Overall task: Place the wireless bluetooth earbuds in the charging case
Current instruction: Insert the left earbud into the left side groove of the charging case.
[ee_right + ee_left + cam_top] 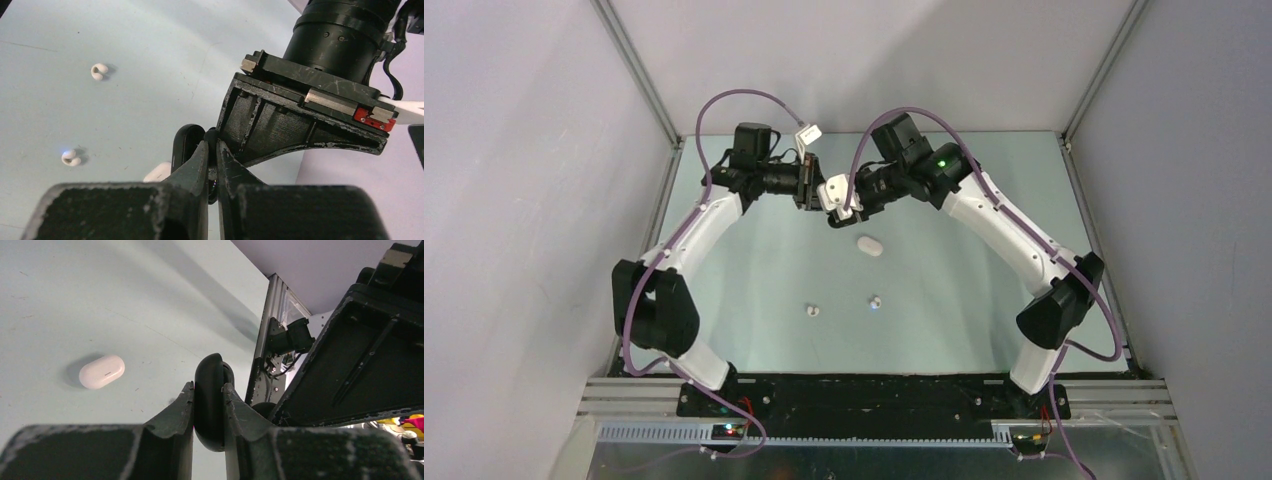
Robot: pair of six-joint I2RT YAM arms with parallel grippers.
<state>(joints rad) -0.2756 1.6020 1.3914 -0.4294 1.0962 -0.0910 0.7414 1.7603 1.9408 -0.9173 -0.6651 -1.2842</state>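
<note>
Right, status from left to right. Our left arm reaches to the far centre of the worktop (754, 280), and the left gripper (208, 390) has its fingers (185, 405) clamped on the black case (208, 375). The case is held edge-on and clear of the surface, and it sticks out past the fingertips. We see a second dark edge behind it in the left wrist view but can't tell if that is a lid.

The right gripper (212, 147) meets it from the right, tips right up against the black case. Its fingers (200, 165) are narrow, almost together. Something small and dark sits at the tips, but we cannot tell whether it is pinched or is just part of the case.

On the worktop:
- The left white earbud (813, 310) lies loose, near of the grippers and roughly below the left fingers.
- The white case (870, 245) lies flat and closed, just near of the two grippers and slightly right. Nothing touches it.
- The right white earbud (876, 301) lies loose, near of the white case and well apart from the left one. It shows a small blue glint.

Both white earbuds are outside either case and neither gripper touches them.
</note>
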